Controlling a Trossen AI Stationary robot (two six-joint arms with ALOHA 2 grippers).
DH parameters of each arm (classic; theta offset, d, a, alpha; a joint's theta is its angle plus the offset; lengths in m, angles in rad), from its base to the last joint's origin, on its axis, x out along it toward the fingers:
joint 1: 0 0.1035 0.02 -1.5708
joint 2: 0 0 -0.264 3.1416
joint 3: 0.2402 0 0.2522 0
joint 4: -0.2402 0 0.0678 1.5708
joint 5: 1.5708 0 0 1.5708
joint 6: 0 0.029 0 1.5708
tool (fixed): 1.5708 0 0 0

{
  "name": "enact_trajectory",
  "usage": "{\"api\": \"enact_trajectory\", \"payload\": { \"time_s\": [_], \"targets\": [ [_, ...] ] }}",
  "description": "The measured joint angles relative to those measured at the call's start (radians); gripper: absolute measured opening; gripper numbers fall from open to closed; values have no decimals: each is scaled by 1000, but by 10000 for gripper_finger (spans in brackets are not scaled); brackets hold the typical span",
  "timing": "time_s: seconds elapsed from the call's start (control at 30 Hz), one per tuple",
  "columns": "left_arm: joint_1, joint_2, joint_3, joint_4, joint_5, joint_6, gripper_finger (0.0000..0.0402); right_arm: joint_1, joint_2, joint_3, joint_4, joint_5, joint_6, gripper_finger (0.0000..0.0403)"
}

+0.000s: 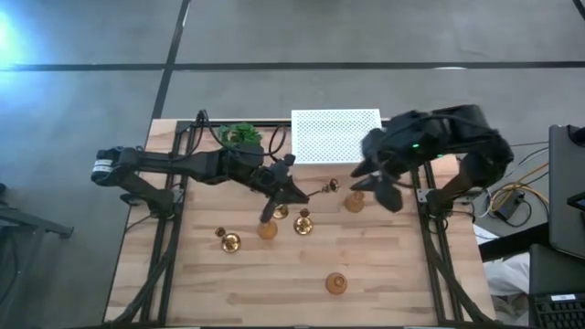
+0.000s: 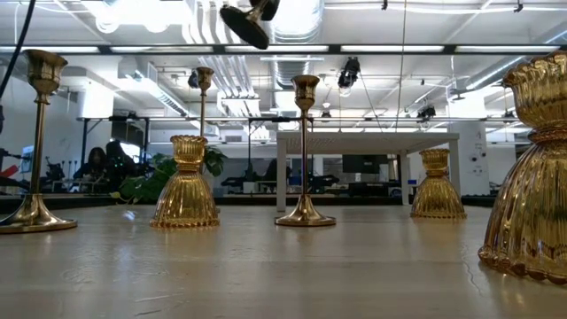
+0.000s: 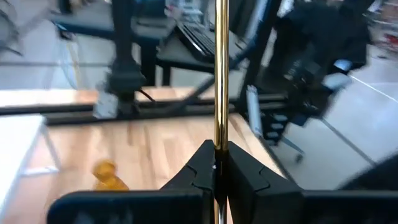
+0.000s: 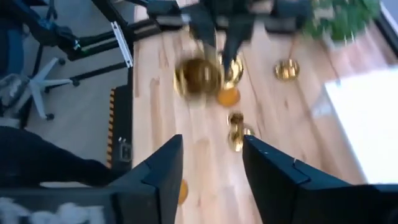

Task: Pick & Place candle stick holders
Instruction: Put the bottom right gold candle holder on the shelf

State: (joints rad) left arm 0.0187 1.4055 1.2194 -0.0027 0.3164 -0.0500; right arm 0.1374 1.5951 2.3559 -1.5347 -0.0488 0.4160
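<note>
Wooden table (image 1: 384,283) with gold candle stick holders (image 1: 303,222) clustered mid-table. Left gripper (image 1: 291,190) at centre, clenched on a thin-stemmed holder (image 3: 220,74), long axis running straight out between the fingers, lifted clear. Right gripper (image 1: 379,187) toward three o'clock, released, empty, squat holder (image 1: 354,202) just beside it. Stem pinch plain only in the left wrist view; the low view shows just a raised base (image 2: 245,27).

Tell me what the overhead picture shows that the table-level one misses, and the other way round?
Only overhead: both arms, the left gripper shut on a thin holder, the right gripper open with nothing in it, and the white box. Only table-level: the holders' fluted shapes, such as the squat holder, and the room behind. Both: gold holders standing on the wooden table and the plant.
</note>
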Motion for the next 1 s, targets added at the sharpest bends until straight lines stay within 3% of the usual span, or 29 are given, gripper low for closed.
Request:
{"api": "enact_trajectory", "payload": {
  "time_s": [0.27,0.63,0.87,1.0],
  "targets": [
    [83,12,96,95,-175,103,20,77,-106,-103,-33,113,130,158],
    [343,101,272,114,-180,163,20,217,-300,-493,-31,238,292,92],
    [411,242,303,313,-159,120,20,260,-444,-760,19,299,419,22],
    [425,302,301,403,-180,103,20,283,-555,-924,154,353,439,9]
  ]
}}
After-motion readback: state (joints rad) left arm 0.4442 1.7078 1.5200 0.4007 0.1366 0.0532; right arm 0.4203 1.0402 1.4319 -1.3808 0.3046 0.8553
